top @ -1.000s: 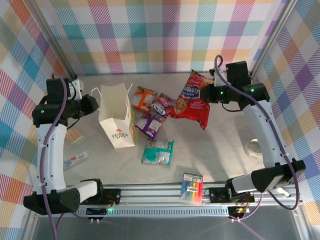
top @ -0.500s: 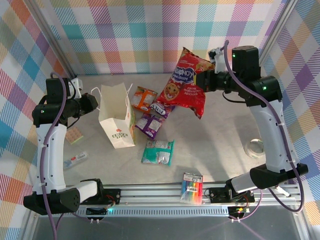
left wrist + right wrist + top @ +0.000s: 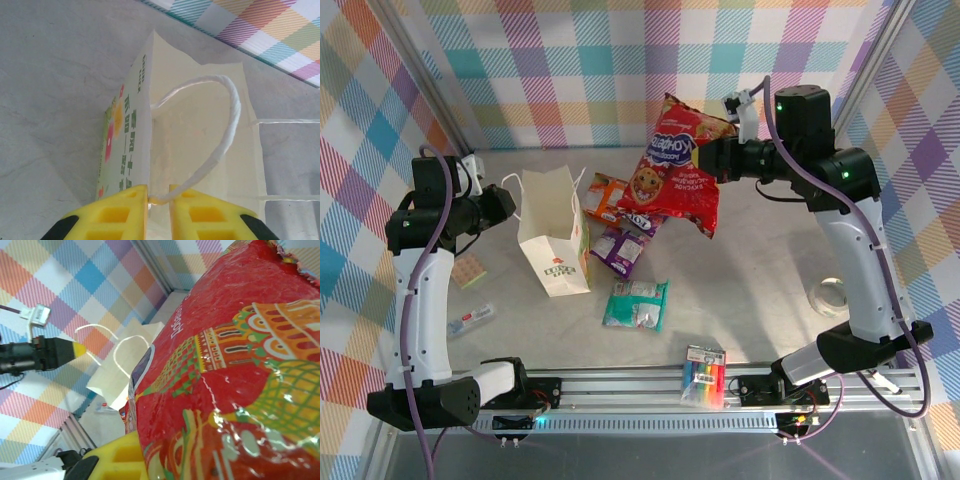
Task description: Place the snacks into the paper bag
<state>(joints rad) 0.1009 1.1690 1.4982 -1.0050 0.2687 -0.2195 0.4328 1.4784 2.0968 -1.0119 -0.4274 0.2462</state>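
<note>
The white paper bag (image 3: 552, 232) stands open at the left, and my left gripper (image 3: 508, 204) is part open around its twisted handle (image 3: 220, 135). My right gripper (image 3: 708, 157) is shut on the large red snack packet (image 3: 670, 178), which hangs in the air right of the bag. The same red packet (image 3: 235, 370) crowds the right wrist view, with the bag (image 3: 122, 367) beyond it. On the table lie the orange packet (image 3: 607, 195), the pink-purple packet (image 3: 642, 212), the small purple packet (image 3: 618, 250) and the teal packet (image 3: 637, 304).
A rainbow-striped marker pack (image 3: 704, 376) lies by the front rail. A roll of tape (image 3: 831, 295) sits at the right. A small checked pad (image 3: 470, 271) and a pen-like item (image 3: 472, 320) lie left of the bag. Checked walls close in the table.
My right gripper has lifted the red packet higher and carried it left toward the bag. The left gripper and the bag have stayed put.
</note>
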